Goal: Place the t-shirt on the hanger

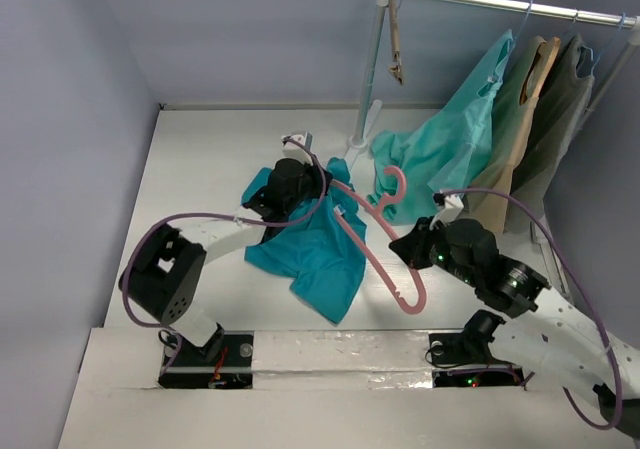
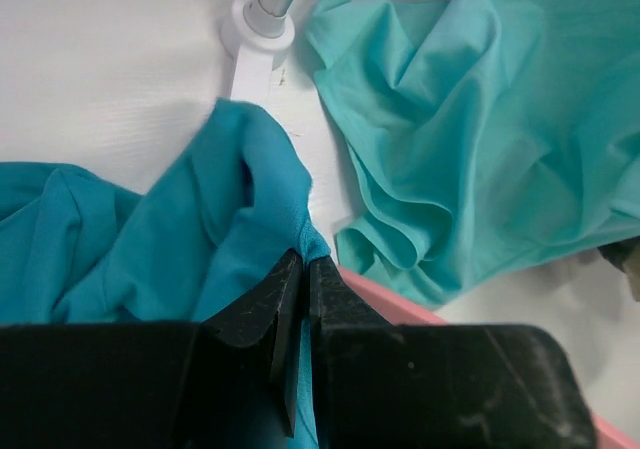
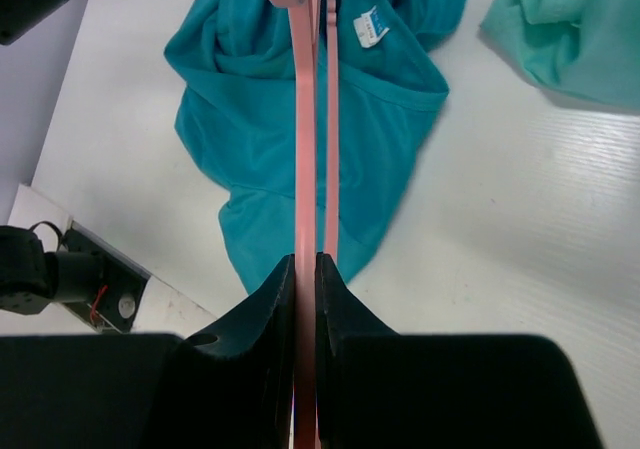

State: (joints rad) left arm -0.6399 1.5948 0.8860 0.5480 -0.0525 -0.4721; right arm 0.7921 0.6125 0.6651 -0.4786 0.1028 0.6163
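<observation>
We see the left tool pinched tight on the t-shirt, and the right tool clamped on the hanger. The neck label is too small for us to read.

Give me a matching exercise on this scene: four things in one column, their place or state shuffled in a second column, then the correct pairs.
Things:
1. t-shirt
2. hanger
3. mint-green garment
4. pole

Places and states:
A. clamped in the right gripper
B. hangs from the rail, lower part spilled on the table
C. crumpled on the table, a fold pinched by the left gripper
D. stands upright at the back of the table

Pairs: 1-C, 2-A, 3-B, 4-D
</observation>
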